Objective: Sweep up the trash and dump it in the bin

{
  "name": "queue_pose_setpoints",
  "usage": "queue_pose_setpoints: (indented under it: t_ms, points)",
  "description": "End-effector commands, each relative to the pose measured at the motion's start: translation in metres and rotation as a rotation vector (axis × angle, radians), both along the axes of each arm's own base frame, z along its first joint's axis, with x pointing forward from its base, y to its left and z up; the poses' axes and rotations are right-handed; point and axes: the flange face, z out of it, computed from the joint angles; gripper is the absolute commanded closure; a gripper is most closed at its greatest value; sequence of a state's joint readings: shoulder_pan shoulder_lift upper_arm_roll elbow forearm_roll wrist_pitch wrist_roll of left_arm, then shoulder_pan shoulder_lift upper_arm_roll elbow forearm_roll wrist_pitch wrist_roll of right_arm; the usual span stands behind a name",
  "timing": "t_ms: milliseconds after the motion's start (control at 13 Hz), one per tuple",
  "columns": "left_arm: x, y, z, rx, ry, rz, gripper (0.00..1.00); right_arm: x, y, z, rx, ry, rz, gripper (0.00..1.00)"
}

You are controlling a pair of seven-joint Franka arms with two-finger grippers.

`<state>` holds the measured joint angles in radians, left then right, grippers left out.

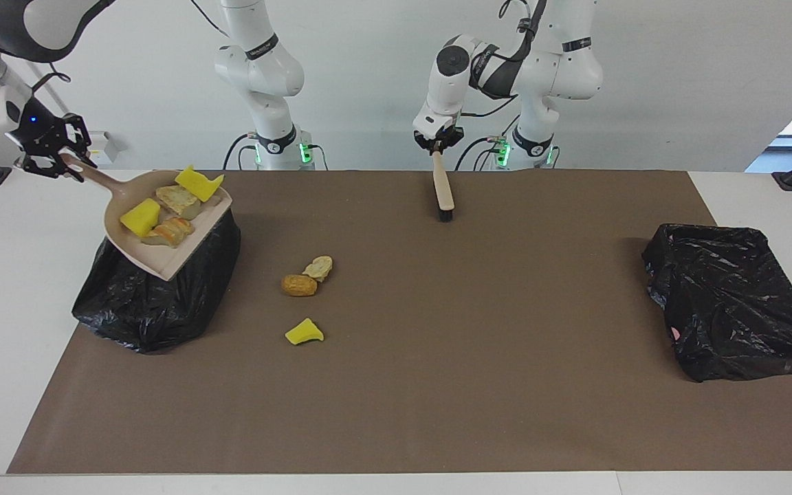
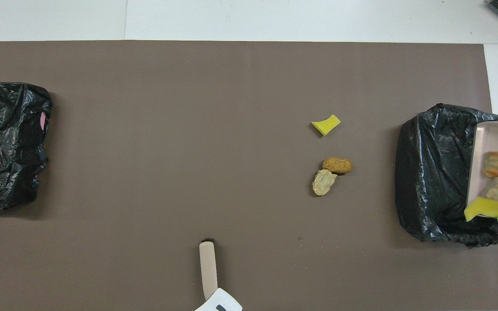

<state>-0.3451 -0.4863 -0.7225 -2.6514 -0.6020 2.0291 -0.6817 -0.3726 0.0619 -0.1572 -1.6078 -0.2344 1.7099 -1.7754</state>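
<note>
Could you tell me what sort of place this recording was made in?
Most likely a robotics lab set up for a cleaning trial: two white robot arms bolted at a white table, a brown mat with staged scraps, and black-bagged bins at either end.

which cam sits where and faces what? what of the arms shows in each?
Facing view: high across the table, looking at both arms; right gripper holds the dustpan over a black bin bag, left gripper holds the brush.
Overhead view: above the robots' end, looking down; only a white bit of the left arm shows.
Shared: brush, dustpan, both bags, three loose scraps.
</note>
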Motion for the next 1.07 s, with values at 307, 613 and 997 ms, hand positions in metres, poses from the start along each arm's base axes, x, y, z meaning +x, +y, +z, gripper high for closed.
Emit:
queue_pose_setpoints:
  t_ms: [307,613,997]
  points:
    - [0.011,0.01,-0.003,-0.023,0.01,-0.029,0.17,0.021,0.03,-0.004,-0.175,0.062,0.09,1.0]
    - [0.056,0.001,-0.006,-0.053,0.043,-0.132,0.0,0.04,0.06,0.0,-0.317,0.12,0.176,1.0]
    - [0.179,0.013,0.031,-0.039,-0.027,-0.128,0.0,0.055,0.097,0.007,-0.453,0.175,0.275,1.0]
